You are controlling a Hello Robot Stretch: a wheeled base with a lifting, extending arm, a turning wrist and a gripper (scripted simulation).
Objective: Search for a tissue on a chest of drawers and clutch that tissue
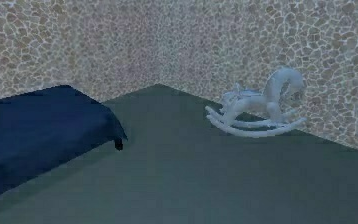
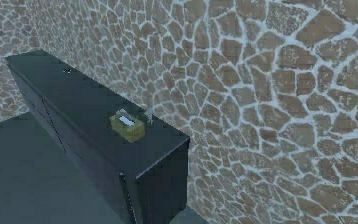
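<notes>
A long dark chest of drawers [image 2: 87, 110] stands against the stone-patterned wall in the arm side view, running from the upper left toward the middle. On its top, near the right end, sits a small yellow-green box [image 2: 126, 123] with a pale sheet sticking up from it, which looks like a tissue box.
In the forward view a bed with a dark blue cover [image 1: 42, 130] fills the left side. A white rocking horse [image 1: 262, 103] stands near the far right wall. Dark green floor [image 1: 187, 160] lies open between them. Stone-patterned walls close the room.
</notes>
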